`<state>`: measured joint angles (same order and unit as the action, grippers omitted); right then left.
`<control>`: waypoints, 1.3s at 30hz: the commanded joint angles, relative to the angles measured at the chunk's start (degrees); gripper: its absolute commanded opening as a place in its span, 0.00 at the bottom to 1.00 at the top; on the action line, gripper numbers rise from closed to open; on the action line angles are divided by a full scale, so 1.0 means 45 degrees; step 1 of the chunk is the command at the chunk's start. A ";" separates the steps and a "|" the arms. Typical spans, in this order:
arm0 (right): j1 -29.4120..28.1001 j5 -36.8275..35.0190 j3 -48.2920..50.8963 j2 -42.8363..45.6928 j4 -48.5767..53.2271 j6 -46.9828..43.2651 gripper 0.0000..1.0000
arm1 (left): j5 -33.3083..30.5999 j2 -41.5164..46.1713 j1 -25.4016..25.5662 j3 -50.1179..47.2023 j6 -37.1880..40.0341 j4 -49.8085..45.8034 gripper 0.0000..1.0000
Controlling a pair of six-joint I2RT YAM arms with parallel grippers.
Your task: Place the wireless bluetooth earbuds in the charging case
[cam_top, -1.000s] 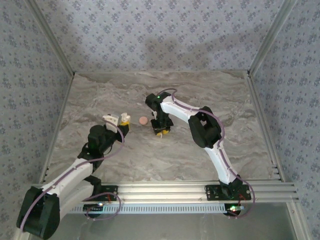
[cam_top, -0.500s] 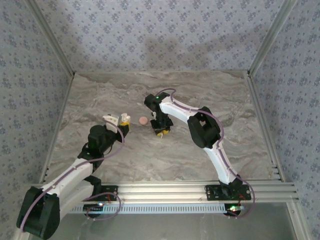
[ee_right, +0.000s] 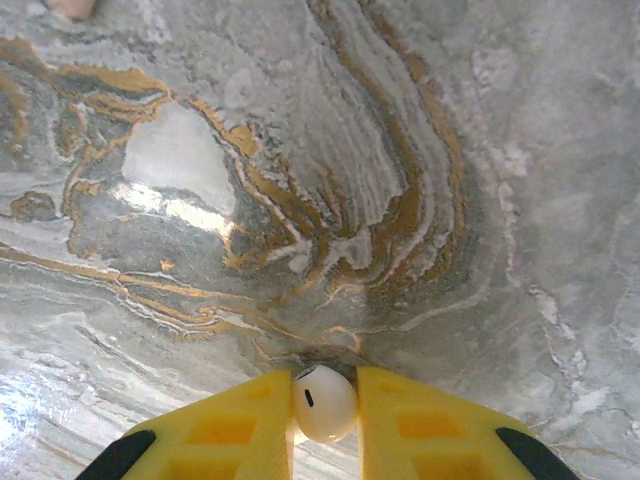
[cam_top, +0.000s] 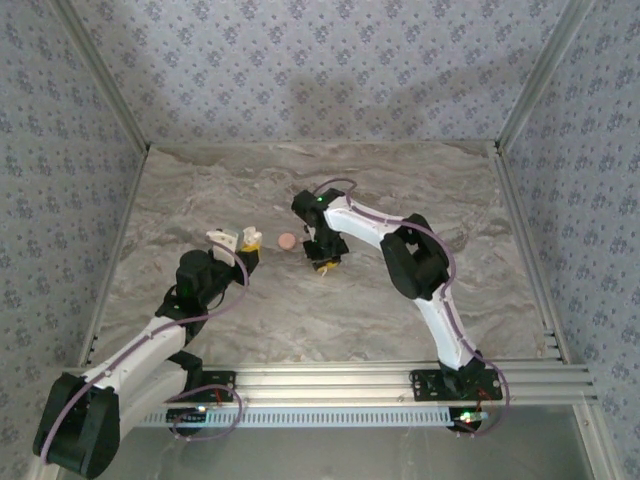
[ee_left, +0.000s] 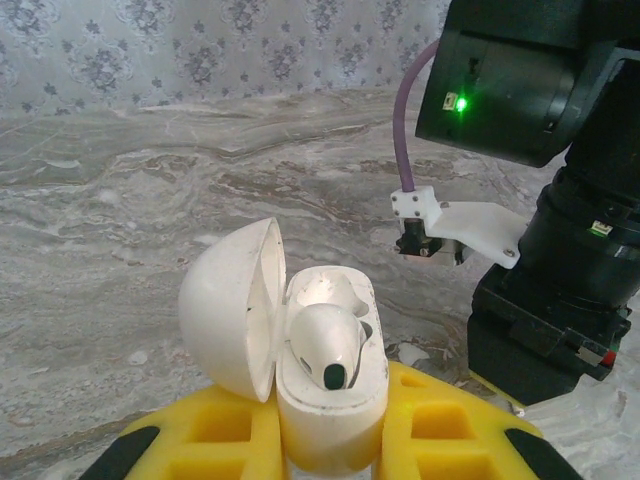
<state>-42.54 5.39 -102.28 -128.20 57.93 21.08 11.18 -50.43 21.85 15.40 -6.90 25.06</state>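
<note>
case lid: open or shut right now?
Open. The lid stands swung back to the left of the charging case, exposing one earbud seated inside.

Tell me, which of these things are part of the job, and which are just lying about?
Part of the job:
charging case, lid open, held in the left gripper
first earbud, lying in the case
second earbud, pinched in the right gripper

Just lying about:
small pink disc, on the marble table between the two grippers
</note>
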 commanded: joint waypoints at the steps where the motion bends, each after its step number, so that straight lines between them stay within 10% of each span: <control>1: -0.0019 0.0140 0.1350 0.1582 -0.1950 -0.0292 0.21 | 0.0965 -0.0324 -0.0030 0.0354 0.0194 0.0368 0.13; 24: -0.0224 -0.1997 0.9525 1.1467 -0.9308 -0.4733 0.19 | 0.5060 -0.4853 0.2482 0.2980 0.2373 0.2042 0.13; 39: -0.1633 -0.2428 1.0033 1.2395 -1.0595 -0.6616 0.19 | 0.6148 -0.5441 0.2724 0.3487 0.2218 0.2634 0.13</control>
<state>-49.25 -4.19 -57.89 -73.41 12.14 -6.52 36.75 -74.74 33.76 29.32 2.79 34.20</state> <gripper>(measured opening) 0.191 0.190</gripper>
